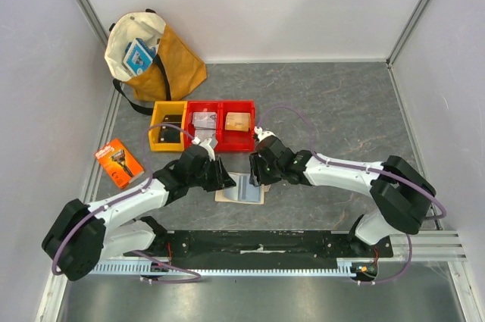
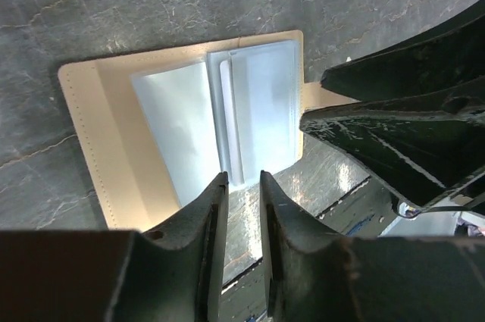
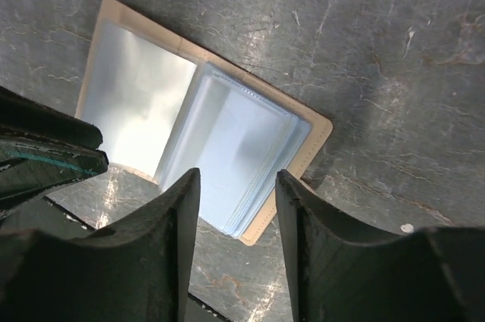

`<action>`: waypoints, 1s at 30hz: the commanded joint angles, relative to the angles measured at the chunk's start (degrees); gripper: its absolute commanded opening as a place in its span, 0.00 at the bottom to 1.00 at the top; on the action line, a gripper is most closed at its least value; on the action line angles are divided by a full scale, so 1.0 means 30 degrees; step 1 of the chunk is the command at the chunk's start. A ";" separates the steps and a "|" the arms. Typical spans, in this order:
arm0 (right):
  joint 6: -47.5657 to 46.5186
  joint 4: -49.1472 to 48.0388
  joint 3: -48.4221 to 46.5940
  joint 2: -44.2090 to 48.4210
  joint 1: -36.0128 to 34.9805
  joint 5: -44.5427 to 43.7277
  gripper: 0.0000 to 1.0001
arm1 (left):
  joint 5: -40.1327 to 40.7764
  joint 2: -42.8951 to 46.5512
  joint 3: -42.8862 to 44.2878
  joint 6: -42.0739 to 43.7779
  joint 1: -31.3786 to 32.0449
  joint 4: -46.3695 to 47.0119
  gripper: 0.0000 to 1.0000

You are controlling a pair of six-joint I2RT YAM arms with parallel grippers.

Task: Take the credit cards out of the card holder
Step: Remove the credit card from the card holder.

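Note:
The beige-tan card holder (image 1: 241,188) lies open and flat on the grey table between both grippers. Its pale blue-grey plastic sleeves show in the left wrist view (image 2: 182,117) and the right wrist view (image 3: 227,144). I cannot make out any credit card; if any are in the sleeves, they are hidden. My left gripper (image 1: 225,178) hangs above the holder's back left part, jaws a narrow gap apart and empty. My right gripper (image 1: 255,174) hovers over the holder's right half (image 3: 236,174), partly open and empty.
A yellow bin (image 1: 168,126) and two red bins (image 1: 220,126) stand just behind the holder. An orange razor package (image 1: 120,161) lies at the left. A tote bag (image 1: 155,57) sits at the back left. A black rail (image 1: 258,242) runs along the near edge.

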State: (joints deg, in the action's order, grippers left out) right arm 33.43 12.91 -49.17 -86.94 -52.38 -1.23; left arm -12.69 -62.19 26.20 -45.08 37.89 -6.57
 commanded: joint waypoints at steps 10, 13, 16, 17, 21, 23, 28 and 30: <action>0.0344 -0.0758 0.0043 -0.3420 0.0086 -0.0700 0.37 | 0.0390 -0.2968 -0.1436 -0.3722 0.0261 0.4386 0.22; -0.1264 -0.0728 -0.0659 -0.4154 0.0320 -0.1022 0.34 | 0.0800 -0.3320 -0.1466 -0.3986 0.0261 0.4649 0.22; -0.2701 -0.0437 -0.1654 -0.4799 0.0876 -0.1170 0.33 | 0.0977 -0.3730 -0.1408 -0.4191 0.0174 0.5089 0.22; -0.3054 -0.0261 -0.1948 -0.4888 0.1023 -0.1315 0.33 | 0.1093 -0.3877 -0.1350 -0.4192 0.0202 0.5119 0.22; -0.4315 0.0471 -0.2681 -0.4685 0.1464 -0.1961 0.35 | 0.1240 -0.4025 -0.1232 -0.4309 0.0203 0.5031 0.22; -0.4580 0.0678 -0.2800 -0.3984 0.1464 -0.1408 0.39 | 0.1387 -0.3821 -0.1319 -0.4397 0.0202 0.4769 0.22; -0.3997 0.0445 -0.2421 -0.2313 0.1435 0.0233 0.48 | 0.2060 -0.3264 -0.1233 -0.4075 0.0231 0.3483 0.21; -0.3703 0.0240 -0.2186 -0.1990 0.1435 0.0353 0.50 | 0.2382 -0.2913 -0.1086 -0.3900 0.0232 0.2808 0.20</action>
State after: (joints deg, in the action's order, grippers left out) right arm 22.41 13.47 -56.60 -97.17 -48.18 -1.85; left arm -8.99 -73.43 21.87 -56.55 38.39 5.58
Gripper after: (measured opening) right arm 0.484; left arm 0.208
